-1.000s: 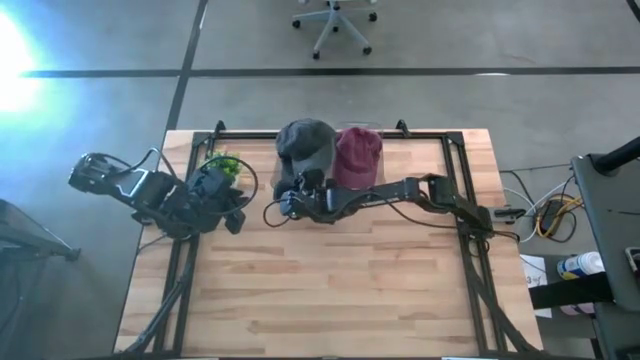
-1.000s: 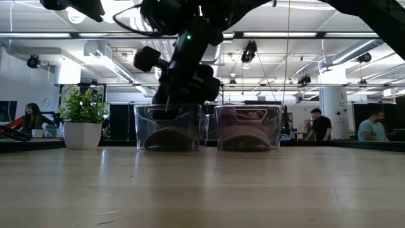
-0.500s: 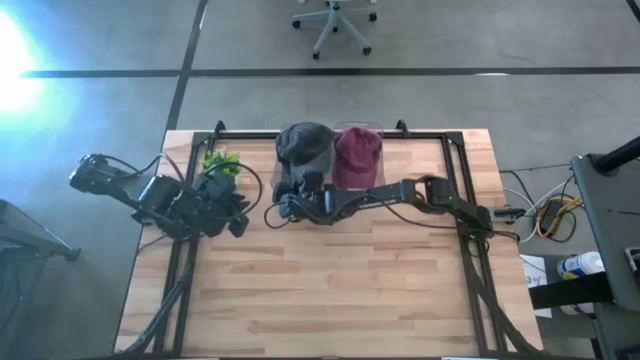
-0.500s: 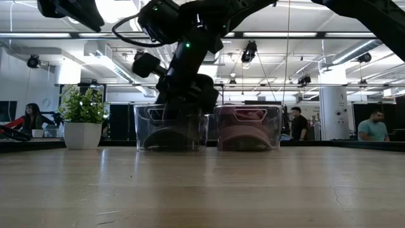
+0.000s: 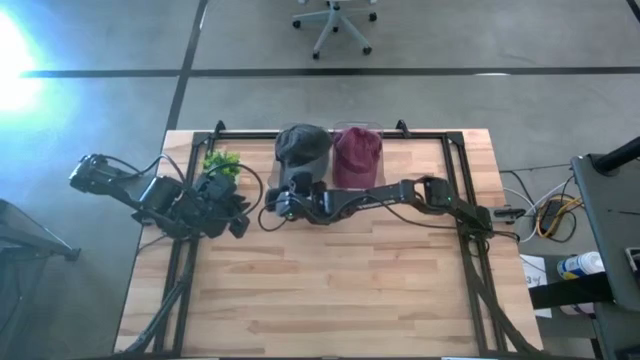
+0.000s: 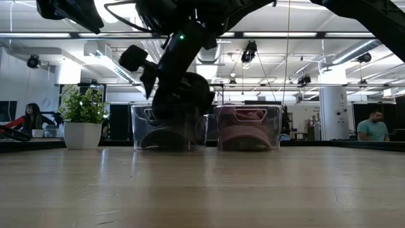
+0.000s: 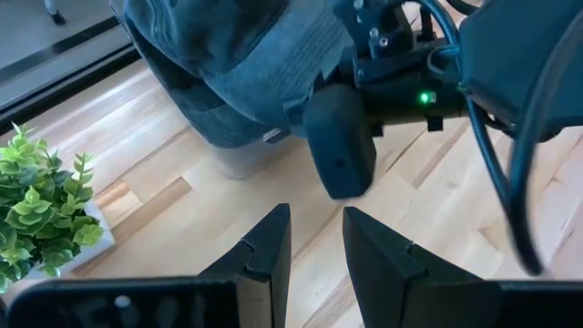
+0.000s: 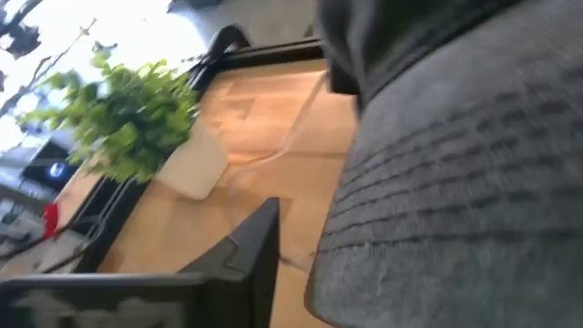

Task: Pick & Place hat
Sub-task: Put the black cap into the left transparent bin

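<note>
So the grey hat (image 5: 304, 148) sits in its clear bin (image 6: 166, 127) at the desk's (image 5: 330, 290) far edge, probably why the right pincer (image 5: 283, 201) hovers there, spread, can't tell how far. Left pincer (image 7: 314, 239) waits slightly spread near the plant (image 5: 222, 162).

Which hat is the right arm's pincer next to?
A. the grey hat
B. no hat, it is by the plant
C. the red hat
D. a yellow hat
A: seen from above, the right pincer sits at the near edge of the grey hat, while the red hat lies beside it and the plant is off by the left arm.
</note>
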You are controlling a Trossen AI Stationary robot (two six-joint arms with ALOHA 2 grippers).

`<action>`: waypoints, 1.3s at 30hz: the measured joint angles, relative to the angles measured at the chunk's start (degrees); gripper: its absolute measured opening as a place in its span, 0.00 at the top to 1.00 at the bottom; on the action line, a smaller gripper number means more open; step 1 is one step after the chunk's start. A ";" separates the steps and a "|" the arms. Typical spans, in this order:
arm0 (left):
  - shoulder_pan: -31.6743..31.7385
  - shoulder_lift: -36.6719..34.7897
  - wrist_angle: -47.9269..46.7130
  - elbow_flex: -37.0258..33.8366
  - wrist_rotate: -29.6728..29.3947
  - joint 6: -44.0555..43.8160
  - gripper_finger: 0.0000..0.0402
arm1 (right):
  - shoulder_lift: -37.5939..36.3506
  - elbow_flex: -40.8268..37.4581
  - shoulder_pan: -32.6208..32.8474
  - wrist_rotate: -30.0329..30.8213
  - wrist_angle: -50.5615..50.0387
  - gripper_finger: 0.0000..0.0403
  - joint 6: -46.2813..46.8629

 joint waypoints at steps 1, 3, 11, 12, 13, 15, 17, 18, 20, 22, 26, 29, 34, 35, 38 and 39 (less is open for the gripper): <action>0.07 -0.02 0.08 0.07 -0.21 0.00 0.76 | 0.00 0.33 0.06 -1.00 0.13 0.67 -1.55; 0.41 -0.14 0.47 0.29 -0.94 0.01 0.76 | 0.00 1.13 0.37 -2.97 0.26 0.63 -4.81; 4.27 -0.87 3.25 2.60 -2.58 3.83 0.76 | -0.12 3.08 2.33 -12.45 0.21 0.54 -17.71; 5.05 -0.96 3.94 3.10 -2.58 5.25 0.76 | -0.13 3.10 2.49 -14.06 0.21 0.54 -18.32; 5.92 -1.01 4.61 3.54 -2.58 6.82 0.76 | -0.13 3.10 2.61 -15.62 0.21 0.54 -18.57; 7.89 -1.07 6.10 4.37 -2.54 9.78 0.76 | -0.13 3.06 2.69 -18.41 -0.03 0.54 -18.63; 9.99 -1.07 7.45 4.98 -2.32 11.60 0.76 | -0.13 3.03 2.82 -18.02 -1.51 0.54 -18.36; 10.98 -1.11 8.13 5.07 -1.66 12.10 0.76 | -0.24 3.02 2.82 -17.02 -2.58 0.54 -18.37; 12.74 -1.11 9.59 5.12 -0.28 12.44 0.76 | -0.52 2.95 2.86 -16.25 -4.47 0.54 -18.91; 13.82 -1.02 11.04 5.09 1.27 12.62 0.76 | -0.66 2.95 2.84 -16.68 -4.47 0.54 -20.54; 15.58 0.13 15.36 4.84 2.38 17.44 0.76 | -0.70 2.95 2.93 -20.66 -4.34 0.54 -23.56; 17.95 2.01 19.49 4.81 4.66 23.28 0.76 | -0.63 2.95 2.96 -20.63 -4.41 0.54 -25.62; 26.99 5.22 26.31 4.80 22.48 30.83 0.76 | -0.63 2.95 3.17 -20.01 -4.42 0.54 -31.87; 29.37 5.65 27.13 5.11 27.21 31.85 0.76 | -0.63 2.95 3.32 -20.01 -4.47 0.54 -33.35; 37.07 6.10 27.55 6.18 38.11 36.04 0.76 | -0.63 2.90 3.86 -19.83 -4.61 0.54 -37.04; 39.89 6.10 27.45 6.18 41.53 36.92 0.76 | -0.63 2.88 4.02 -19.65 -4.66 0.54 -38.14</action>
